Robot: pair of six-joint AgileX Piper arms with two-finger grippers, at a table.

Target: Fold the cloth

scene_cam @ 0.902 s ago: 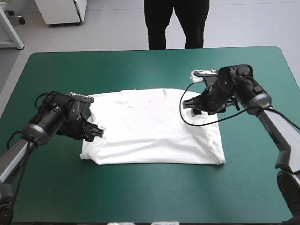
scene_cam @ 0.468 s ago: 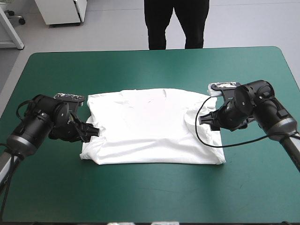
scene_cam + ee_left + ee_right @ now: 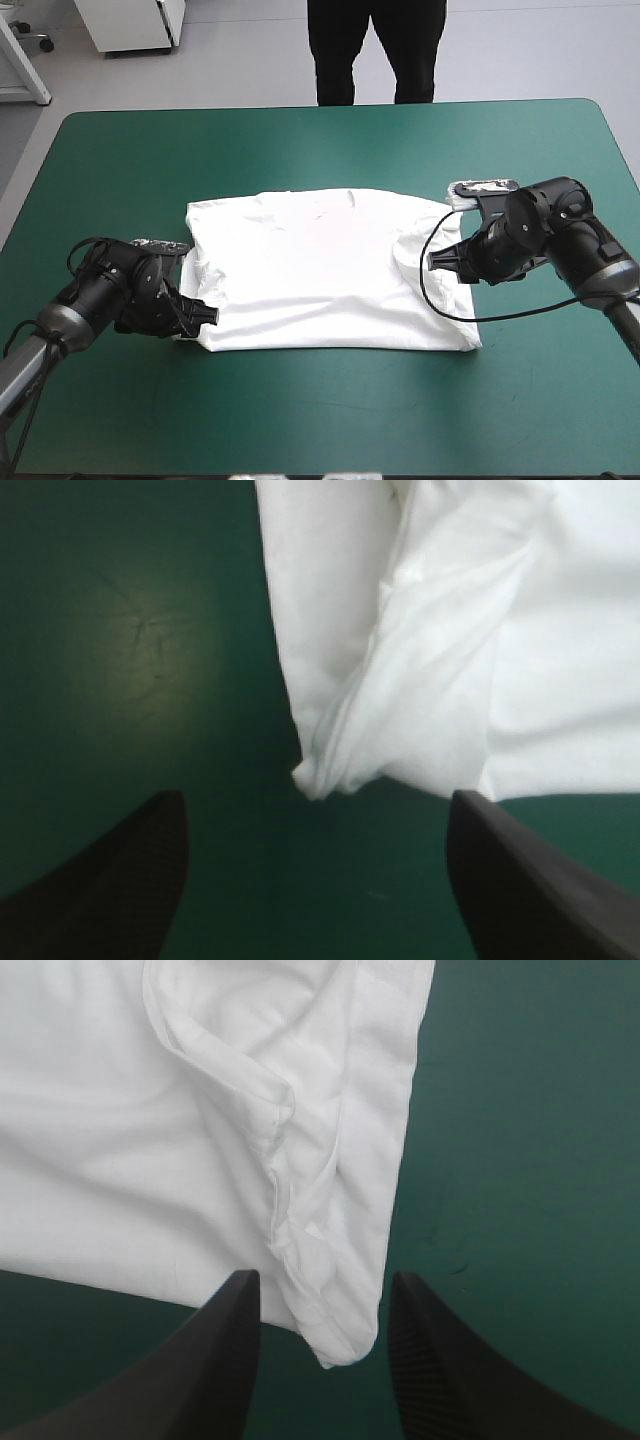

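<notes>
The white T-shirt [image 3: 320,270] lies spread flat mid-table, with its sleeves folded in. My left gripper [image 3: 203,315] sits low at the shirt's near-left corner. In the left wrist view its black fingers [image 3: 120,870] stand wide apart, and a bunched corner of the T-shirt [image 3: 400,720] lies just ahead of the left gripper [image 3: 315,802]. My right gripper [image 3: 443,262] is at the shirt's right edge. The right gripper [image 3: 322,1288] is open, with a folded corner of the T-shirt [image 3: 335,1330] lying on the table well below its fingers.
The teal-green cover [image 3: 320,150] shows as a broad band around the shirt on every side, widest to the left and right.
My left gripper slid along the shirt's left side toward the near-left corner. My right gripper left the top of the shirt and moved out to its right edge.
</notes>
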